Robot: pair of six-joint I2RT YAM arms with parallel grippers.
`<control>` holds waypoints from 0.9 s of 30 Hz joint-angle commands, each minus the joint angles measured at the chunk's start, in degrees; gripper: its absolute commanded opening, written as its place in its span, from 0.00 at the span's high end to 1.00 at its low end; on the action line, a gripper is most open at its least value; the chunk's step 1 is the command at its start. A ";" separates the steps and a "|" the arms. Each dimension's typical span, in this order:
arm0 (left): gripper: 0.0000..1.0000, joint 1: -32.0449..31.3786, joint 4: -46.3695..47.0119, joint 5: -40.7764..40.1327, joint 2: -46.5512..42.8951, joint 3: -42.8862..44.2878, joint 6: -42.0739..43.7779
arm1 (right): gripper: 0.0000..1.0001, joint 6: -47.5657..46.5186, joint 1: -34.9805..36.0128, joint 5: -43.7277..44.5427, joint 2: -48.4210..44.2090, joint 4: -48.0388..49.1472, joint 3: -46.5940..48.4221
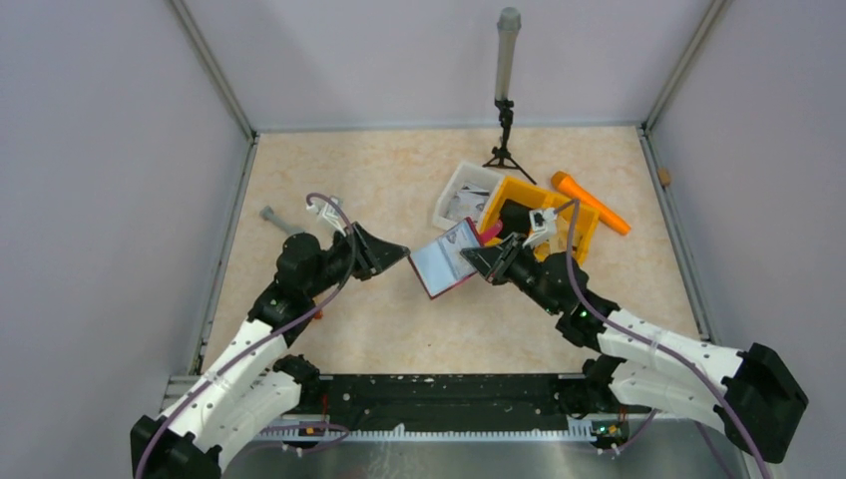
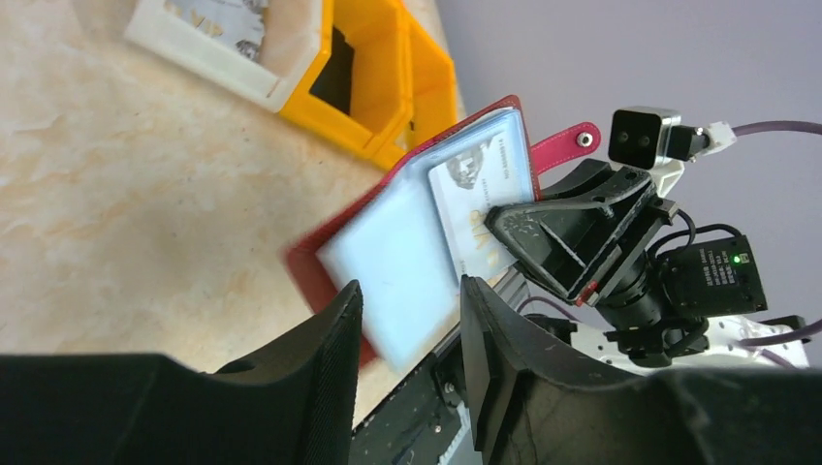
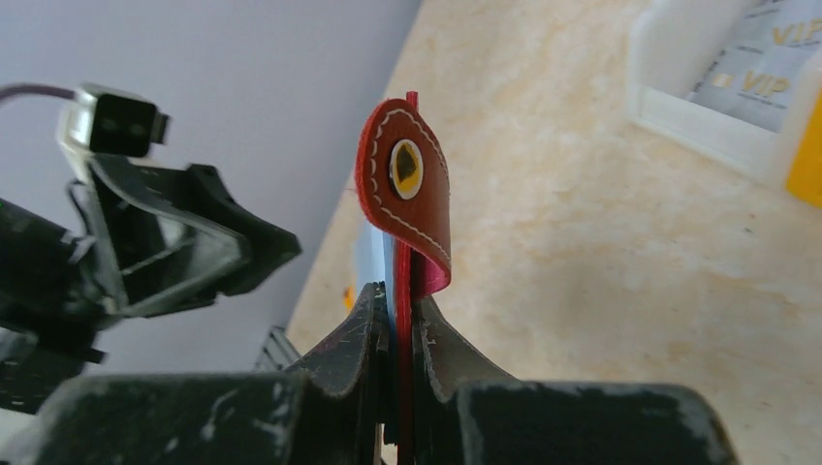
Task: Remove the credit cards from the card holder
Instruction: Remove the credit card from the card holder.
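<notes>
Two hands meet over the table (image 1: 349, 180): left hand (image 2: 409, 291) spread, just short of the card holder (image 1: 444, 261); right hand (image 3: 395, 300) pinching its red cover (snap tab (image 3: 407, 184) flopped loose). It hangs open, credit cards (image 2: 480, 194) showing. Beyond, yellow bin (image 2: 426, 87), white tray (image 2: 204, 58).

A robotics lab cell is suggested: a marbled table (image 1: 399, 329) is boxed in by plain pale panels (image 1: 100, 200) (joined by metal rails (image 1: 212, 70)), and two robot arms (image 1: 239, 359) are bolted to its near edge.
</notes>
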 commanded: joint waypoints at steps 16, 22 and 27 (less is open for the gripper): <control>0.69 -8.14 22.85 4.94 7.94 -3.11 -9.93 | 0.99 -4.84 2.79 -0.25 1.06 6.15 1.24; 0.71 -10.30 27.01 4.04 12.67 -1.82 -10.55 | 0.99 -1.16 2.77 -1.87 -0.40 9.28 -0.10; 0.72 -10.95 28.87 4.13 14.77 -1.78 -10.56 | 0.99 0.36 2.78 -2.13 -1.84 8.94 -0.58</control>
